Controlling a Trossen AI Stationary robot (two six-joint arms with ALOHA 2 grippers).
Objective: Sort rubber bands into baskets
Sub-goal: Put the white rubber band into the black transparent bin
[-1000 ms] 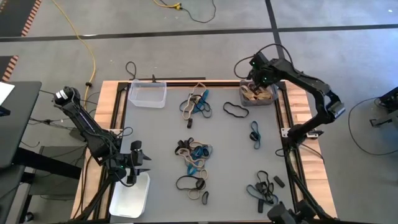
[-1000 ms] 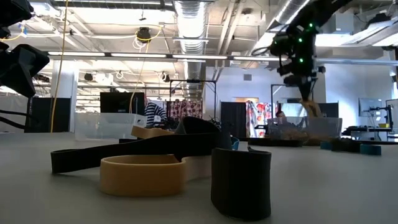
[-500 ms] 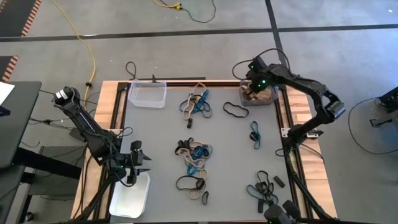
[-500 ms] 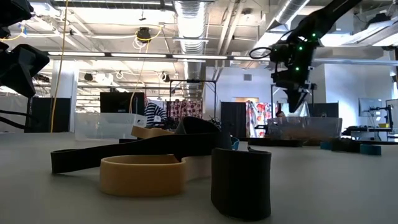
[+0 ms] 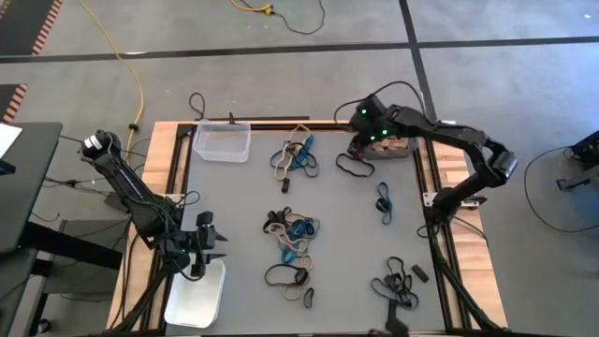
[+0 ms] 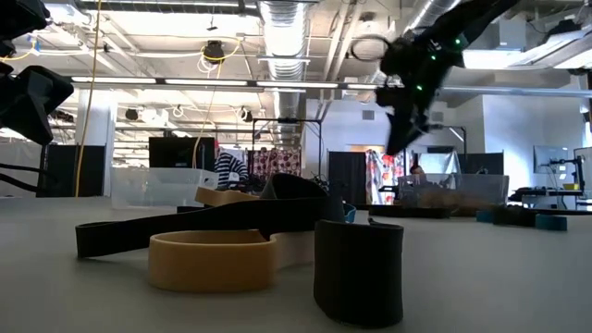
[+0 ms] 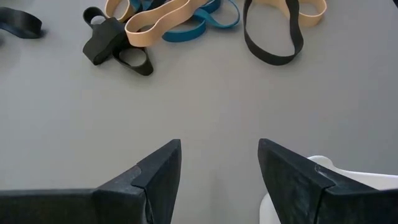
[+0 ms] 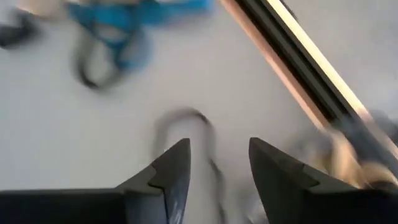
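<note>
Above the far right part of the worktop (image 5: 243, 206), the right claw (image 5: 360, 134) hangs just beside the dark grey basket (image 5: 401, 146), on that basket's inner side, over a black rubber band (image 5: 355, 167) lying loose on the grey surface. Its two fingers (image 8: 168, 171) stand apart with nothing between them. Tan bands (image 5: 398, 145) show in the dark grey basket past the arm.

Near the front left corner, the left claw (image 5: 208, 245) waits just above the white basket (image 5: 197, 298), its fingers (image 7: 155, 171) also spread and empty; a curve of the white rim (image 7: 323, 171) shows beside one finger in the left wrist view.

At the far left stands the clear basket (image 5: 222, 142). Between the baskets the rubber bands lie in separate clusters: a tan, teal and black group (image 5: 295, 155) at the far middle, a mixed tangle (image 5: 292, 232) at the centre, black and tan loops (image 5: 292, 281) toward the front, a single teal and black pair (image 5: 384, 200) at the right, and a dark bundle (image 5: 398, 284) at the front right.

Seen level with the worktop, a tan band (image 6: 211, 261) and broad black bands (image 6: 359, 270) fill the foreground, with the right arm (image 6: 416, 69) raised behind them.
</note>
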